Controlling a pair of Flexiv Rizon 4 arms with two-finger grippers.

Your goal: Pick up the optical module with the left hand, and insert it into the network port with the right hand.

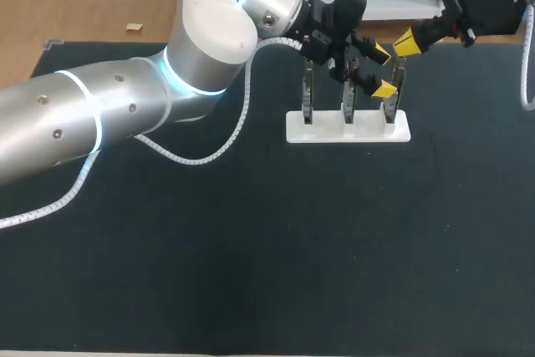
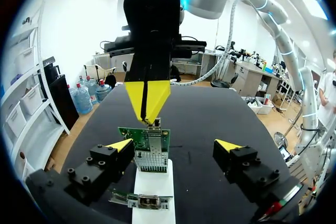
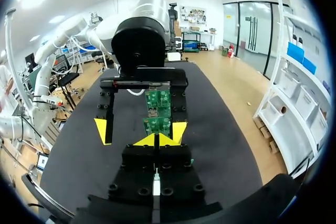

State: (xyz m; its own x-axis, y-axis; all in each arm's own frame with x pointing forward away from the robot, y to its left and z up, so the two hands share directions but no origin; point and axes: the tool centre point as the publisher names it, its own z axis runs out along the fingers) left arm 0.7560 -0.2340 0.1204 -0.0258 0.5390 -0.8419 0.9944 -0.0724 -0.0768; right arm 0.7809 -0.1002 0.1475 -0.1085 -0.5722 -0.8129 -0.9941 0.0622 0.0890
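Three small green circuit boards stand upright on a white stand (image 1: pixel 347 128). My left gripper (image 1: pixel 383 71) is open at the stand's right end. In the left wrist view, my left gripper (image 2: pixel 174 145) has the end board (image 2: pixel 144 139) and its metal port cage (image 2: pixel 151 161) between its fingers, nearer one finger. My right gripper (image 2: pixel 148 116) is shut and comes down from above, its tips touching a small grey piece (image 2: pixel 156 123) on that board's top edge. I cannot tell whether this piece is gripped. In the right wrist view, my right gripper (image 3: pixel 157 140) points at the board (image 3: pixel 157 113).
A second board (image 2: pixel 140 200) sits nearer my left wrist on the stand (image 2: pixel 152 184). A third stands at its left end (image 1: pixel 308 94). My left arm's white cable (image 1: pixel 201 156) trails over the dark mat (image 1: pixel 334 248).
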